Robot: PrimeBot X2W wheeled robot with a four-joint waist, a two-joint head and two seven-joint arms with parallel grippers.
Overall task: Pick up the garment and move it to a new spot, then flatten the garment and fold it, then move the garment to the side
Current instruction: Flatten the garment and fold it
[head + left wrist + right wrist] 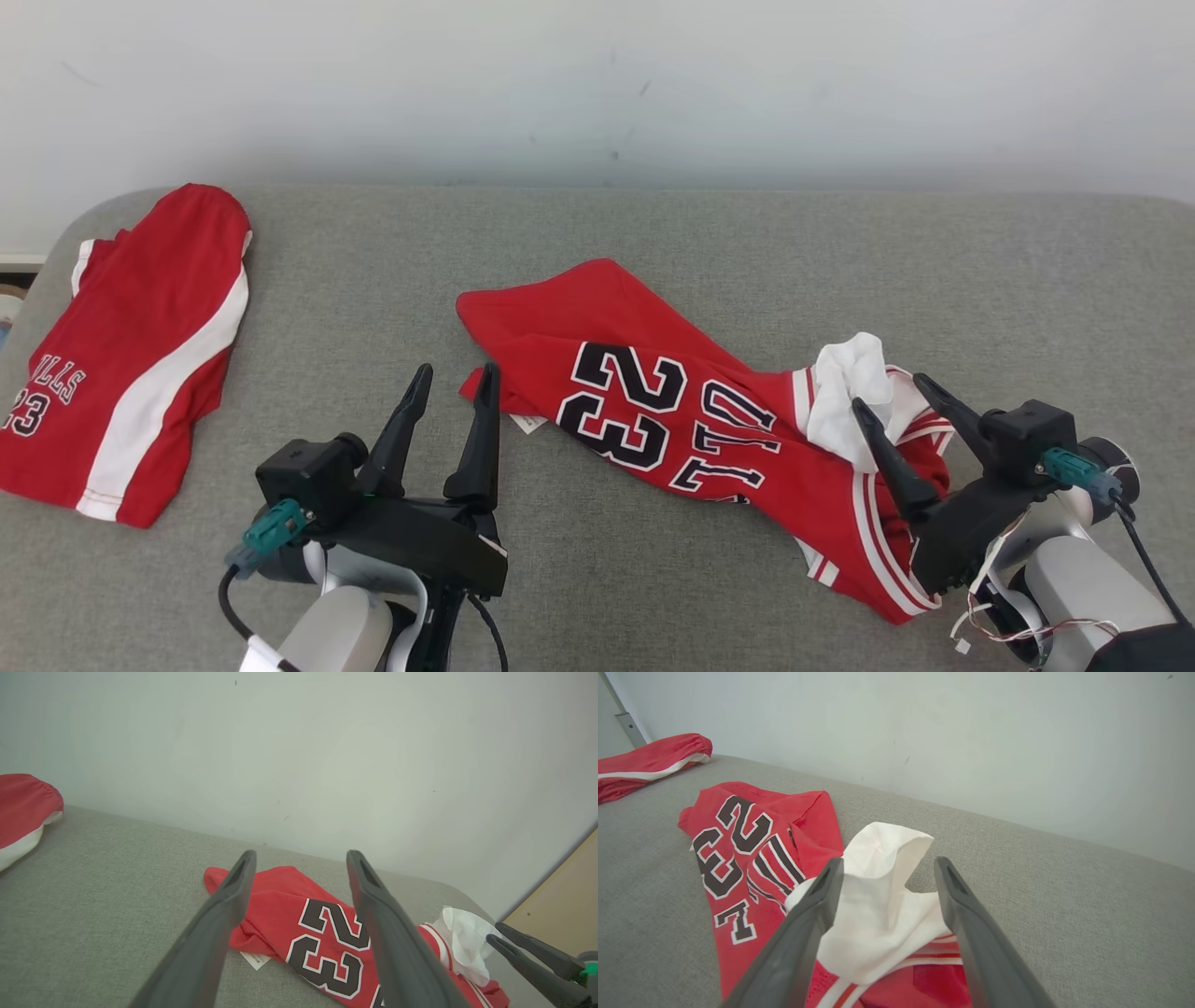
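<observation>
We see the left gripper with its two fingers spread apart and nothing held between them. In the head view one fingertip overlaps the left corner of the red jersey; we cannot tell whether it touches the cloth. The right gripper is likewise parted, its fingers on either side of the white fold at the jersey's right end, not clamped on it. The jersey, number 23 showing, lies crumpled and slanted across the middle of the grey cushion. A white tag shows at its lower left edge. Red shorts with a white stripe lie at the cushion's far left, well apart from the jersey.
</observation>
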